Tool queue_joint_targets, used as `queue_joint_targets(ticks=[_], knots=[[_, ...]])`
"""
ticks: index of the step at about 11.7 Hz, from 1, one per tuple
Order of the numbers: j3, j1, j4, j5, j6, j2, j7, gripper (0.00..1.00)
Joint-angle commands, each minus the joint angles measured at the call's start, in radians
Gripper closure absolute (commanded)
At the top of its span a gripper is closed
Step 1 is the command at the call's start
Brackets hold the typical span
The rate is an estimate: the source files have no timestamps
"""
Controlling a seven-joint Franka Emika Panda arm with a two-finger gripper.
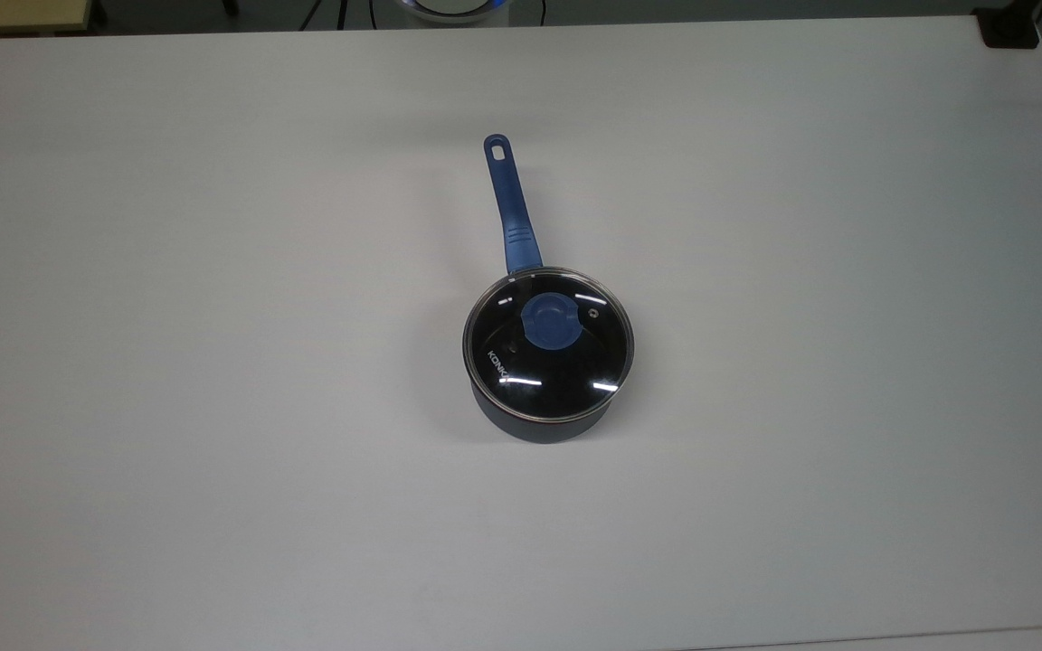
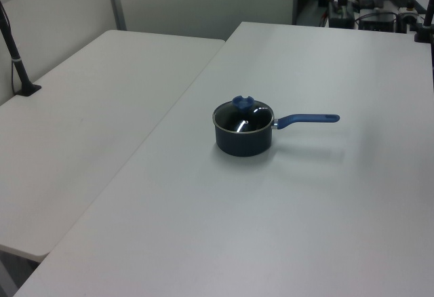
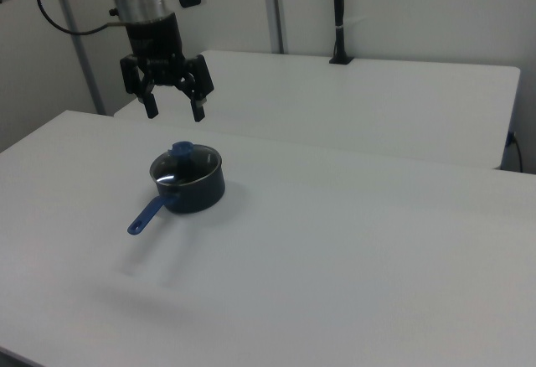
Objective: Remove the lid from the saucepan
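One lid (image 1: 548, 348) sits on one saucepan (image 1: 539, 425), centre of the top view, handle pointing to the upper frame. One gripper (image 3: 174, 109) hangs in the right view's upper left, above the pan, fingers spread wide, holding nothing. White table (image 1: 213, 407); second table (image 2: 81, 121) beside it. Arm cut off at the right view's top edge.

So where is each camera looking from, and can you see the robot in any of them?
Top view: high above, looking down on the table; saucepan handle points to the top view's top.
Left view: off one side, angled down; handle points to the left view's right.
Right view: the opposite side; the arm's open tool hangs above the saucepan, handle toward the right view's lower left.
All three share the saucepan with its lid on.
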Motion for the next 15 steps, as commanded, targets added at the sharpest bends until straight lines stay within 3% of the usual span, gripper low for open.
queue_joint_targets(ticks=[1,6,9,15], knots=[[0.017,-0.005,-0.001,0.007,-0.016,0.000,-0.018,0.00],[0.034,0.012,0.020,0.009,0.019,0.093,0.045,0.00],[0.064,0.051,0.036,0.022,0.227,0.148,0.290,0.00],[0.083,0.150,0.040,0.036,0.603,0.319,0.511,0.00]])
